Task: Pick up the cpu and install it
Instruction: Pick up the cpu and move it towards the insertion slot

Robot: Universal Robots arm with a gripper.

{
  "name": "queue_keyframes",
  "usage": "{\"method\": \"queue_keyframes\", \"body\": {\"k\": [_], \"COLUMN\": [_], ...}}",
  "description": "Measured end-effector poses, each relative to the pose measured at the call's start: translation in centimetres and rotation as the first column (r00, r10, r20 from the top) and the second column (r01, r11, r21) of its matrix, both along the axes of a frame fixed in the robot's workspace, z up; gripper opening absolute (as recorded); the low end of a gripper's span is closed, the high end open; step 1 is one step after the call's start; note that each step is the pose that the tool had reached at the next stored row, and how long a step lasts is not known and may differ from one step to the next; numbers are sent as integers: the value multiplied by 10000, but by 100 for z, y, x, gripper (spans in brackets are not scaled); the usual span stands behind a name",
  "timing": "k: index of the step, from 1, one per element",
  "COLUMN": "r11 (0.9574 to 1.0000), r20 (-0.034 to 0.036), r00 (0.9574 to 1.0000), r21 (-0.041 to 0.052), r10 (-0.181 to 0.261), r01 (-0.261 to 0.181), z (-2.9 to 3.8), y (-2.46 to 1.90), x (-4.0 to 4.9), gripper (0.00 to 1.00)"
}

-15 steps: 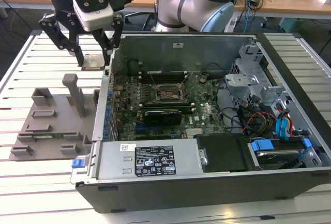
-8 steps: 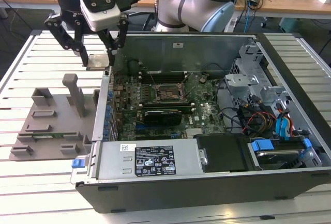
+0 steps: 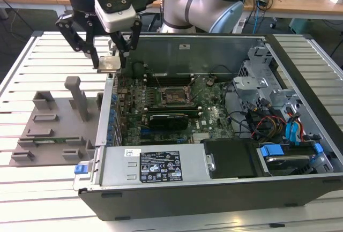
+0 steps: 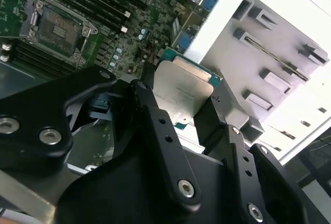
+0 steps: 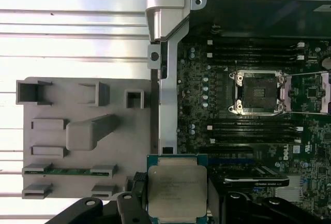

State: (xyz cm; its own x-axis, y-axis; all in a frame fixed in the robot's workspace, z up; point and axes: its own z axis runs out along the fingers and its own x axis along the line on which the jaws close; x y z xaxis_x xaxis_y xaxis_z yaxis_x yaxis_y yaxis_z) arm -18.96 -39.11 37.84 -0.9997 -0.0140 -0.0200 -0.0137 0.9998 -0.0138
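- The gripper [image 3: 110, 59] is closed on the cpu [image 3: 109, 64], one black finger [image 4: 155, 115] pressed to each of two opposite edges, silver top plate facing up.
- The cpu hangs in the air, level, above the side wall of the open computer case [image 3: 214, 181] that faces the holder tray [image 3: 53, 127]. It touches neither case nor tray.
- In the first wrist view the cpu [image 5: 177, 185] sits between the gripper's fingers [image 5: 135, 203], with the case wall just beside it.
- The grey holder tray lies flat on the white slatted counter [image 3: 48, 205], toward the counter's edge at the exterior view's left, with the case next to it.
- One tray slot carries a thin green strip [image 5: 67, 171].
- The motherboard socket [image 5: 257, 92] lies inside the case, well apart from the cpu, its dark centre bare; in the second wrist view the socket [image 4: 54, 25] lies beyond the held cpu [image 4: 181, 92].
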Motion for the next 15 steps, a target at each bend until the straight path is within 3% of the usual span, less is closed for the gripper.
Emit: {"method": "queue_keyframes", "body": {"k": [15], "r11": [10000], "r20": [-12], "r00": [10000], "r21": [0], "r10": [1], "r01": [-1], "z": [-24], "y": [53], "x": [388], "gripper": [55]}}
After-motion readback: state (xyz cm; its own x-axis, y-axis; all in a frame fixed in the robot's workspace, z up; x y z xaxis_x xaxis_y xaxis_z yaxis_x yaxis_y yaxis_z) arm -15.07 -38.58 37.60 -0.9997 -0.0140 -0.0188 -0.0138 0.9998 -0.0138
